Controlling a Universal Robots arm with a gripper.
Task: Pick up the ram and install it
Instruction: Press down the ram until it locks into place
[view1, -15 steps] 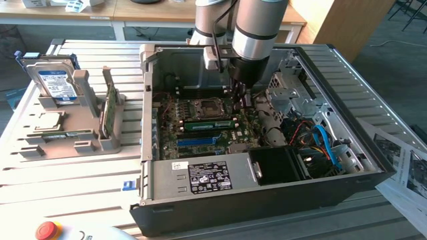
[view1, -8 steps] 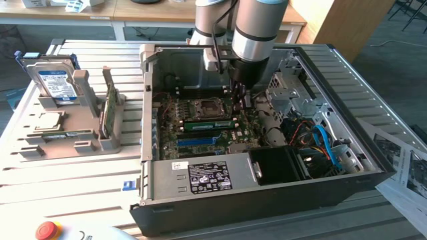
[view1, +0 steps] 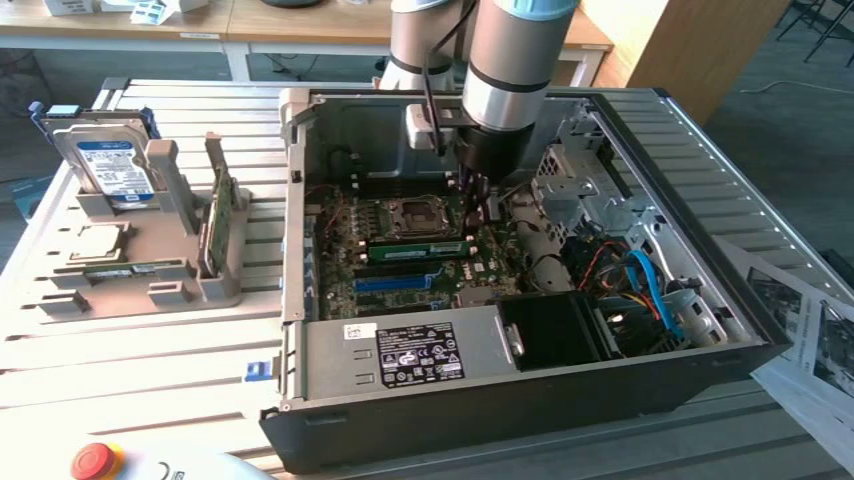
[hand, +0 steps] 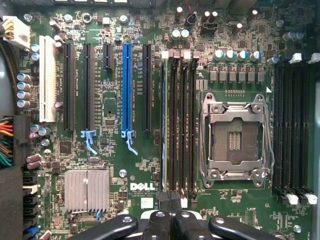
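In the exterior view, the gripper (view1: 475, 190) is being held clenched inside the computer case (view1: 747, 330), the ram (view1: 416, 250) lying just below it. In the wrist view, the ram (hand: 164, 125) is being seen edge-on in its slot, directly ahead of the gripper (hand: 170, 220).

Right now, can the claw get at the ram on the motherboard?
Probably yes: the shut claw hangs inside the open case, close above the ram standing in its slot beside the CPU socket, with nothing between them.
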